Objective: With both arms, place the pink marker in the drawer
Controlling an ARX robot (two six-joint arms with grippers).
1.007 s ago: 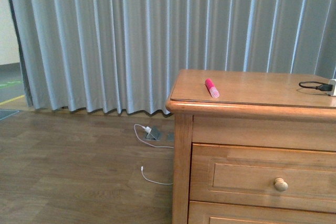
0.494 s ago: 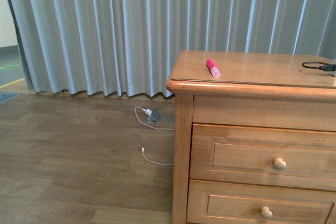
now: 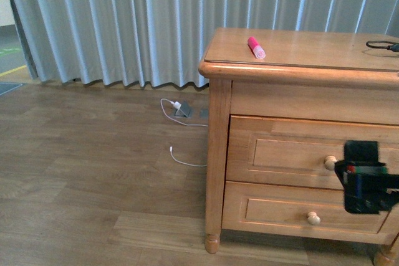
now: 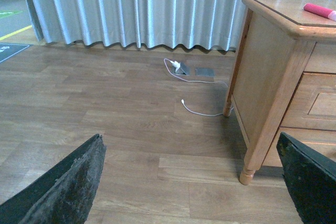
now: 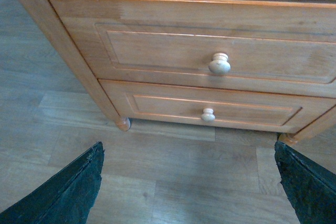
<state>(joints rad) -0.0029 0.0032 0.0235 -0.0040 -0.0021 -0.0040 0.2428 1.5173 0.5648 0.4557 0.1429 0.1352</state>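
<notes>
The front view looks from the robot's body, slightly downward, at a front corner of the chest (image 3: 280, 91), with the curtain (image 3: 124, 23) and floor (image 3: 81, 172) beyond. The left wrist view sits low, facing across the floor to the same curtain, white cable (image 3: 171, 149) and chest corner. The right wrist view is close before the chest front, angled down, sharing the drawer (image 3: 280, 154) and its knob (image 3: 330, 162) with the front view.

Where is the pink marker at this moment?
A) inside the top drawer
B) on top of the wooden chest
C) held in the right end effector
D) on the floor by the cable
B: the pink marker lies on the chest's top, with the top drawer shut.
</notes>
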